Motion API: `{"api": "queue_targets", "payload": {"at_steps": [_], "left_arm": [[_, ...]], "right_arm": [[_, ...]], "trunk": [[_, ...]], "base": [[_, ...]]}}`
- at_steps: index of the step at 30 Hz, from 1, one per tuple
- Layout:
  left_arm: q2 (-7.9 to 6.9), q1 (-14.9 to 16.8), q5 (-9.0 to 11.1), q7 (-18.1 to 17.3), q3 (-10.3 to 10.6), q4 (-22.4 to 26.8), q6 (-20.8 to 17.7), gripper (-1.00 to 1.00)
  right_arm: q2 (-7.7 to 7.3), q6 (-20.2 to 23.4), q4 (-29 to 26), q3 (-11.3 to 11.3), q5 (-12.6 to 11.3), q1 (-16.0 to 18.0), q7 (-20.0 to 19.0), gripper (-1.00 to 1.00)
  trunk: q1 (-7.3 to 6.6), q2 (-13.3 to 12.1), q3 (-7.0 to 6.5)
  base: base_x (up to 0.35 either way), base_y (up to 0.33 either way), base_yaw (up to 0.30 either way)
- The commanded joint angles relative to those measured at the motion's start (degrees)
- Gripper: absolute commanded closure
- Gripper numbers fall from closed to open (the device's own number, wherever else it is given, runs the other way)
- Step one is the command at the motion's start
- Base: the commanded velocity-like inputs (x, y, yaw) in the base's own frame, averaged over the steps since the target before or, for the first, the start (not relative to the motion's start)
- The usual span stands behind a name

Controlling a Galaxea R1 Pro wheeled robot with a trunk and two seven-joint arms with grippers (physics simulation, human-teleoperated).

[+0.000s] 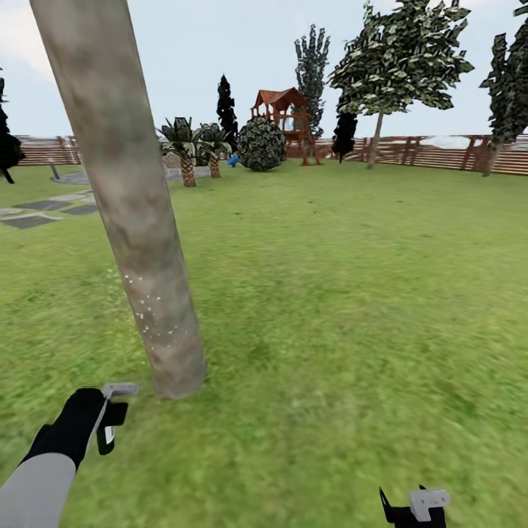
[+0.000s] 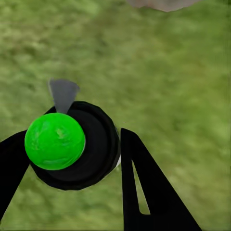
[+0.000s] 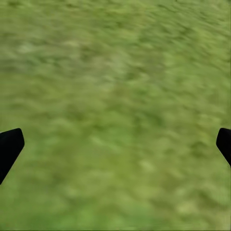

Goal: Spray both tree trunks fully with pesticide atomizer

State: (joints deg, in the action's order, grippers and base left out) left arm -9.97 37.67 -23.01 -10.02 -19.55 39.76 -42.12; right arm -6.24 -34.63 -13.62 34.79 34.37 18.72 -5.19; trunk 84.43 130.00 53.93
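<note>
Head view of the garden. The left hand (image 1: 110, 418) is clamped on the pesticide atomizer (image 1: 117, 392), held low just beside the base of the near tree trunk (image 1: 128, 213). In the left wrist view the atomizer (image 2: 65, 147) sits between the black fingers (image 2: 144, 187), its bright green and black body seen end-on above the grass floor (image 2: 173, 72). White speckles of pesticide (image 1: 150, 312) dot a small patch on the lower trunk; the bark above and around that patch looks bare. The right hand (image 1: 418, 510) hangs at the lower edge of the head view, and the right wrist view shows its fingertips (image 3: 9, 147) wide apart over grass, holding nothing.

Judged progress: pickup is done and spraying of this trunk has barely begun. Most of this trunk remains to be covered, and a second tree is yet to be treated; which of the distant trees that is cannot be told.
</note>
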Motion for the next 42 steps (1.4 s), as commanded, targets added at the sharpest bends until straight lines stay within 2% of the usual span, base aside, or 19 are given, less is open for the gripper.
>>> {"api": "queue_targets", "payload": {"at_steps": [1, 3, 11, 15, 16, 17, 19, 20, 21, 22, 24, 26, 27, 33, 42], "left_arm": [[-0.03, -0.2, 0.0, 0.5, 0.0, -0.1, 1.6, 1.0], [0.12, -0.5, 0.1, 2.0, 0.1, 0.0, 3.3, 1.0], [0.52, -0.5, 0.3, 2.4, 0.0, 0.8, 3.6, 1.0], [2.27, -0.5, 0.3, 2.5, -0.1, 0.9, 3.7, 1.0], [2.56, -0.5, 0.1, 3.1, 0.1, 0.7, 3.7, 1.0], [2.66, -0.7, 0.0, 5.4, 0.2, 0.1, 3.6, 1.0], [2.67, -3.7, 0.2, 9.3, 0.1, -0.7, 3.6, 1.0], [2.67, -4.3, 0.3, 9.7, 0.1, -0.8, 3.7, 1.0], [2.71, -5.1, 0.6, 10.1, 0.0, -0.9, 3.9, 1.0], [3.12, -5.3, 2.2, 10.4, 0.0, -0.6, 4.2, 1.0], [4.34, -5.4, 4.2, 10.8, 0.3, 0.0, 4.8, 1.0], [4.81, -5.4, 4.9, 10.8, 0.4, 1.8, 4.8, 1.0], [5.01, -5.4, 5.0, 10.8, 0.4, 3.4, 4.9, 1.0], [5.16, -5.4, 5.3, 10.3, 0.1, 5.7, 4.6, 1.0], [5.4, -5.4, 5.6, 10.2, 0.0, 6.6, 4.6, 1.0]], "right_arm": [[0.0, 0.0, 0.0, 0.0, 0.0, 0.0, 0.0, -1.0], [0.0, 0.0, 0.0, 0.0, 0.0, 0.0, 0.0, -1.0], [0.0, 0.0, 0.0, 0.0, 0.0, 0.0, 0.0, -1.0], [0.0, 0.0, 0.0, 0.0, 0.0, 0.0, 0.0, -1.0], [0.0, 0.0, 0.0, 0.0, 0.0, 0.0, 0.0, -1.0], [0.0, 0.0, 0.0, 0.0, 0.0, 0.0, 0.0, -1.0], [0.0, 0.0, 0.0, 0.0, 0.0, 0.0, -0.1, -1.0], [0.0, 0.0, 0.0, 0.0, 0.0, 0.0, -0.1, -1.0], [0.0, 0.0, 0.0, -0.1, -0.1, 0.0, -0.1, -1.0], [0.0, 0.0, 0.0, -0.1, -0.1, 0.0, -0.1, -1.0], [0.0, 0.0, 0.0, -0.1, -0.1, 0.0, 0.0, -1.0], [0.0, 0.0, 0.0, -0.1, -0.1, 0.0, 0.0, -1.0], [0.0, 0.0, -0.1, 0.0, -0.1, 0.0, 0.0, -1.0], [0.0, 0.0, -0.1, 0.0, -0.1, 0.0, 0.0, -1.0], [0.0, 0.0, -0.1, -0.1, 0.0, 0.0, 0.0, -1.0]], "trunk": [[0.0, 0.0, 0.0], [0.0, 0.0, 0.0], [0.0, 0.0, 0.0], [0.0, 0.0, 0.0], [0.0, 0.0, 0.0], [0.0, 0.0, 0.0], [0.0, 0.0, 0.0], [0.0, 0.0, 0.0], [0.0, 0.0, 0.0], [0.0, 0.0, 0.0], [0.0, 0.0, 0.0], [0.0, 0.0, 0.0], [0.0, 0.0, 0.0], [0.0, 0.0, 0.0], [0.0, 0.0, 0.0]], "base": [[0.199, -0.187, 0.112], [0.207, -0.197, 0.032], [0.206, -0.205, 0.002], [0.212, -0.206, 0.0], [0.216, -0.206, 0.0], [0.215, -0.206, 0.0], [0.22, -0.204, 0.0], [0.228, -0.201, 0.0], [0.231, -0.199, 0.0], [0.232, -0.198, 0.0], [0.232, -0.198, 0.0], [0.232, -0.198, 0.0], [0.231, -0.198, 0.0], [0.032, -0.237, 0.019], [0.009, -0.258, 0.262]]}}
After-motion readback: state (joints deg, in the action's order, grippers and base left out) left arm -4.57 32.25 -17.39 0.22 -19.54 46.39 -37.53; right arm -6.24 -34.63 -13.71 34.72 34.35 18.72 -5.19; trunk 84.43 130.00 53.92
